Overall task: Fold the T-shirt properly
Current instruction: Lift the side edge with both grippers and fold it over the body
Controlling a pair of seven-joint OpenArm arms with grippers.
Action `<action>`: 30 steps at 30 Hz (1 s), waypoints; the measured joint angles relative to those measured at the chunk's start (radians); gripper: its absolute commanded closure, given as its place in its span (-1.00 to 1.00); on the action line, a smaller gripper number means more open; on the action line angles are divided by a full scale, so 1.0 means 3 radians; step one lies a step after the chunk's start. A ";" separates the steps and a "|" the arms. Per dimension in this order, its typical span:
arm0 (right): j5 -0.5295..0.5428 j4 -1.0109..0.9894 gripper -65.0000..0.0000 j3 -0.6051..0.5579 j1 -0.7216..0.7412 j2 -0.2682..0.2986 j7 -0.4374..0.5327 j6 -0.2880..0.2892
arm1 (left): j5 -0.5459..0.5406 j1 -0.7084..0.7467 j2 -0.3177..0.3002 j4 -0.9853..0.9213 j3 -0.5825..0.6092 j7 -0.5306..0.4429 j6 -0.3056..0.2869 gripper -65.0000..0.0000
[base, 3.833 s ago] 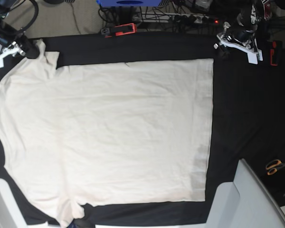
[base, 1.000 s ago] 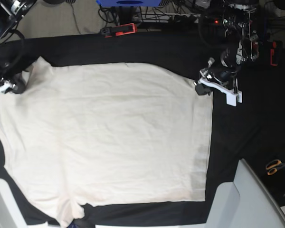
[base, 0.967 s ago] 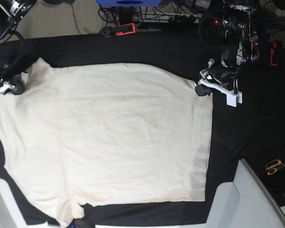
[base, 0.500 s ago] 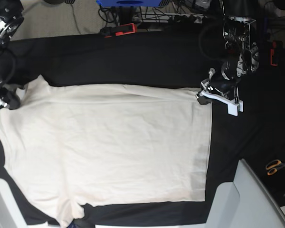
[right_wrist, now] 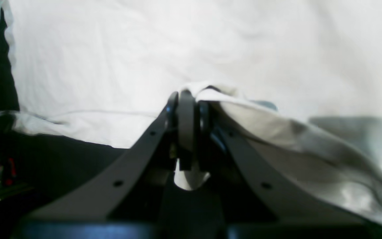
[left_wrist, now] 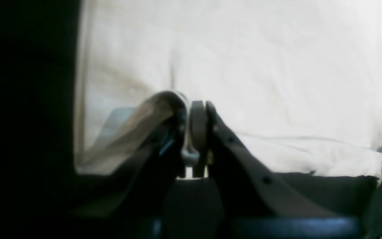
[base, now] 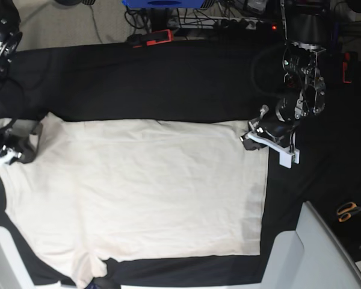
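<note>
Black cloth point(base: 138, 78) is covering the whole table, with cables and an orange clamp point(base: 151, 38) lying along its far edge. At the base view's left edge, the right gripper point(base: 18, 149) is pinching the T-shirt point(base: 138, 192) at its upper left corner, jaws clamped together on a raised fold. Cream fabric is spreading flat across the middle. Toward the right, the left gripper point(base: 251, 133) is clamping the upper right corner likewise. Orange-handled scissors point(base: 349, 211) are lying far right.
</note>
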 measured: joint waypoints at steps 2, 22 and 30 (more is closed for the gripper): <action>0.0022 -0.0170 0.98 -0.0009 0.0081 0.0036 0.0081 0.0009 | 0.0005 -0.0013 -0.0006 -0.0013 -0.0001 0.0003 0.0013 1.00; -0.0010 -0.0546 0.98 -0.0390 0.0347 0.0184 0.0478 -0.0001 | 0.0011 -0.0315 -0.0072 -0.0027 0.0023 0.0001 0.0276 1.00; -0.0010 -0.0546 0.98 -0.0390 0.0365 0.0182 0.0556 -0.0003 | 0.0567 -0.0436 0.0017 -0.0038 0.0023 -0.0006 0.0272 1.00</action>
